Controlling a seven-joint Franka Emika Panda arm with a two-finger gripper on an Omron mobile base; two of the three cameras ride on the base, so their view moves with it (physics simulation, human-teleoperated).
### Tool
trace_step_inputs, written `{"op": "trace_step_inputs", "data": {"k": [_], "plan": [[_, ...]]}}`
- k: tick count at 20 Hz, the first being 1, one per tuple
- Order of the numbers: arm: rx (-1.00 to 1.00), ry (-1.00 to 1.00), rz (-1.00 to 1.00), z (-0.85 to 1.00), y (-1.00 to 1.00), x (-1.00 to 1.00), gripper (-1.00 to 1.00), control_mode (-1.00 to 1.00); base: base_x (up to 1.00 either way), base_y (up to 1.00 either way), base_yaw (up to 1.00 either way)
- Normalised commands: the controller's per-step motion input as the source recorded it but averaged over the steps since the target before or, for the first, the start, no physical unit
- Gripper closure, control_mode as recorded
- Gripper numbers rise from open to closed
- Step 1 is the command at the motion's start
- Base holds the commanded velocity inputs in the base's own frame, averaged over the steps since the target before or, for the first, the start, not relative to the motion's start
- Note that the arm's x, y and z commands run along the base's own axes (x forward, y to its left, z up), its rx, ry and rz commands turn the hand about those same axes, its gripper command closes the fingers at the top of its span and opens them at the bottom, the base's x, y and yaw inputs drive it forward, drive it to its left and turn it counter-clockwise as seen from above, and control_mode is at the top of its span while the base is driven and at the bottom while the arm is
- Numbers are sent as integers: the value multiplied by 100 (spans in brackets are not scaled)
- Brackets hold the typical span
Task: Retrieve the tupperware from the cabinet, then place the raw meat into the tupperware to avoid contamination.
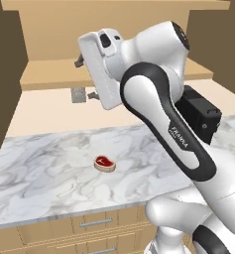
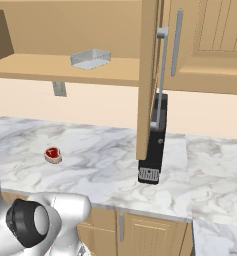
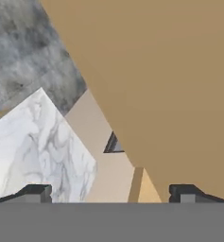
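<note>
The tupperware [image 2: 91, 59], a shallow pale grey container, sits on the wooden shelf of the open cabinet [image 2: 30, 67]. The raw meat [image 1: 104, 163], a small red slice with a pale rim, lies on the marble counter [image 1: 44, 173]; it is also seen in the right base view [image 2: 53, 155]. My gripper [image 1: 86, 78] is raised in front of the cabinet shelf [image 1: 44, 74], well above the meat, pointing left. It is open, and nothing is between its fingertips [image 3: 35, 193]. The hand view looks at a large wooden panel close in front and the counter.
An open cabinet door [image 2: 149, 75] with a grey bar handle stands edge-on right of the tupperware. A black coffee machine [image 2: 155, 145] stands below it on the counter [image 2: 100, 165]. A wall outlet [image 1: 78, 95] sits under the shelf. Drawers run below the counter's front edge.
</note>
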Motion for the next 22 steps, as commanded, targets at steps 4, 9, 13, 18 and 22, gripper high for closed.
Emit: {"op": "trace_step_inputs", "data": {"k": [4,9,13,18,22], "plan": [[-7,12,-7,-22,-49,-22,-100,-100,0,0,0],[-4,5,-7,-23,-45,-18,-100,-100,0,0,0],[-3,0,-8,-26,-38,-10,-100,-100,0,0,0],[1,0,-12,-17,-34,-3,-100,-100,0,0,0],[7,0,-17,-14,-26,-4,-100,-100,0,0,0]]}}
